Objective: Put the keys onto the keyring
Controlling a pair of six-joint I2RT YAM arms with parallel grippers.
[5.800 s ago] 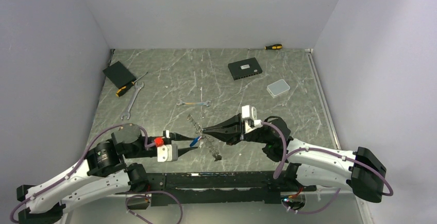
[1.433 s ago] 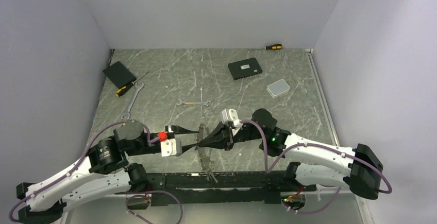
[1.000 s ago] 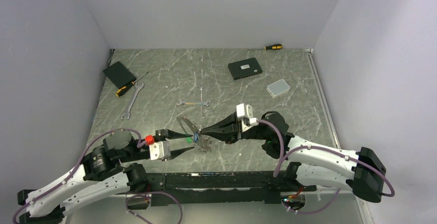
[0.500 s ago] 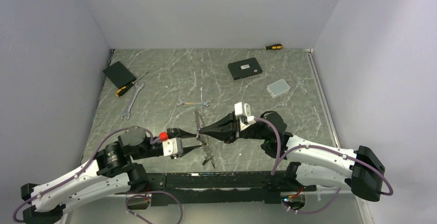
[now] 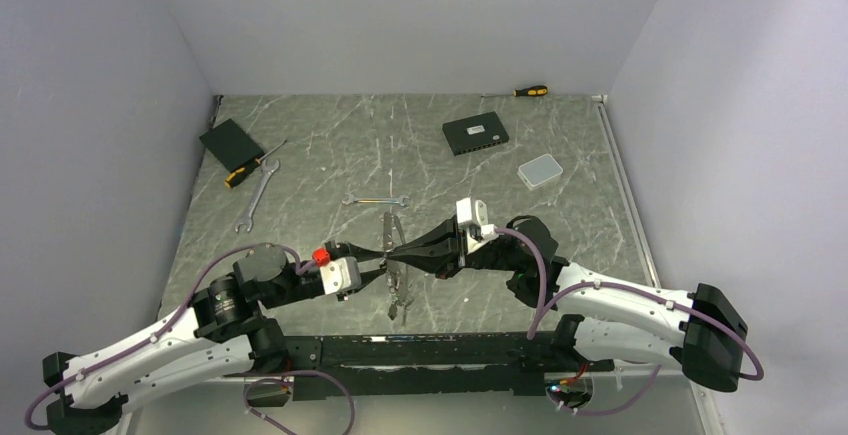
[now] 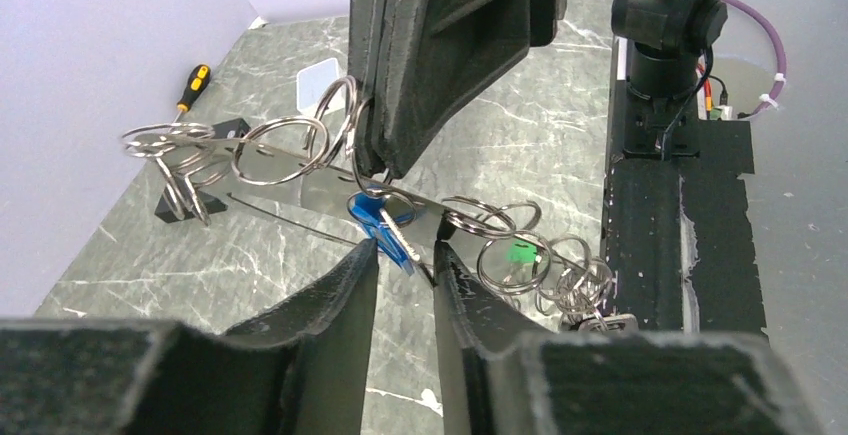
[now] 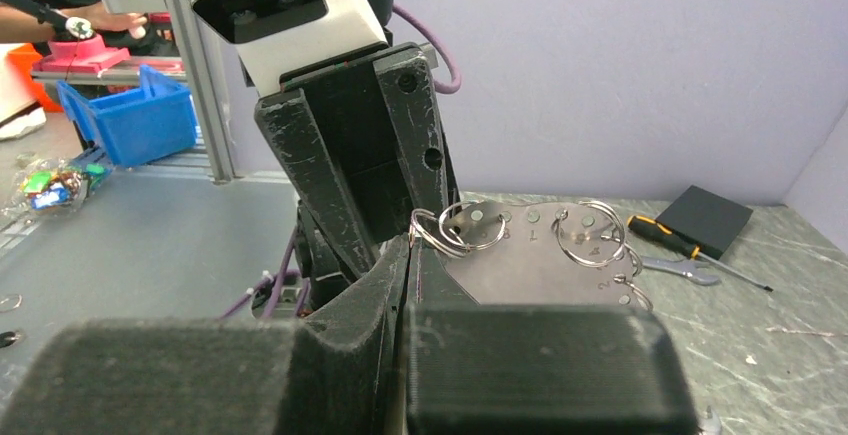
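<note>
The keyring (image 5: pixel 389 230) is a thin silvery plate with holes round its rim and several split rings hooked into them. It is held up edge-on above the table, with a bunch of keys (image 5: pixel 398 305) hanging from its low end. My right gripper (image 5: pixel 393 252) is shut on its edge; the plate (image 7: pixel 530 255) shows in the right wrist view beyond my shut right gripper (image 7: pixel 410 255). My left gripper (image 5: pixel 384 268) meets it from the left. In the left wrist view, my left gripper (image 6: pixel 400 250) is closing on a blue-tagged key (image 6: pixel 383 223) at its tips, just under the plate (image 6: pixel 320 190). A green tag (image 6: pixel 520 252) hangs among the rings.
Two silver spanners (image 5: pixel 255 195) (image 5: pixel 375 199) lie on the marble table behind the arms. A black box (image 5: pixel 231 142) and a yellow-handled screwdriver (image 5: pixel 245 170) are far left. A black switch box (image 5: pixel 475 135), a white case (image 5: pixel 540 170) and a second screwdriver (image 5: pixel 530 90) are at the back.
My left gripper has moved right, back up to the keyring with the blue key. The ring has swung from tilted to nearly edge-on, and the bunch of keys hangs lower.
</note>
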